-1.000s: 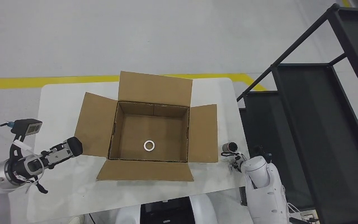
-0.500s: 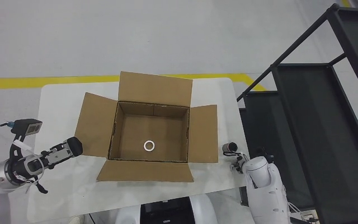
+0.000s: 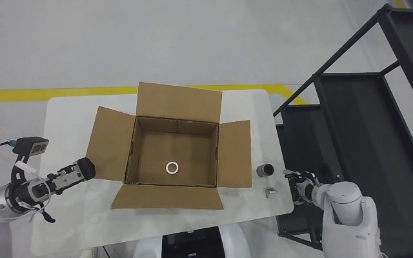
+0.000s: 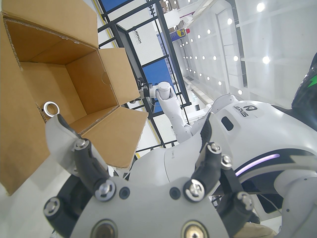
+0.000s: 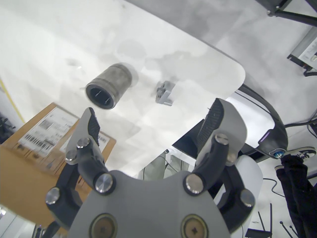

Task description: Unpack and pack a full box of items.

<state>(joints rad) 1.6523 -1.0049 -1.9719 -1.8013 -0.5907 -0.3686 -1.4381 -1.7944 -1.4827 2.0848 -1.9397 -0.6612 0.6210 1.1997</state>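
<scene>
A brown box (image 3: 177, 102) sits open in the middle of the white table (image 3: 71, 122). All four flaps are spread out flat. A small white ring (image 3: 172, 168) lies on the box floor, a bit below the middle. Just right of the box, on the table, sits a little dark metal tube (image 3: 264, 170). A tiny grey metal piece (image 3: 271, 191) lies just below it. The right gripper (image 3: 290, 185) is at the lower right, near these two things. Its fingers are spread apart and hold nothing. The left gripper (image 3: 84, 169) is at the lower left, near the box's left flap. Its fingers are apart too, with nothing between them.
</scene>
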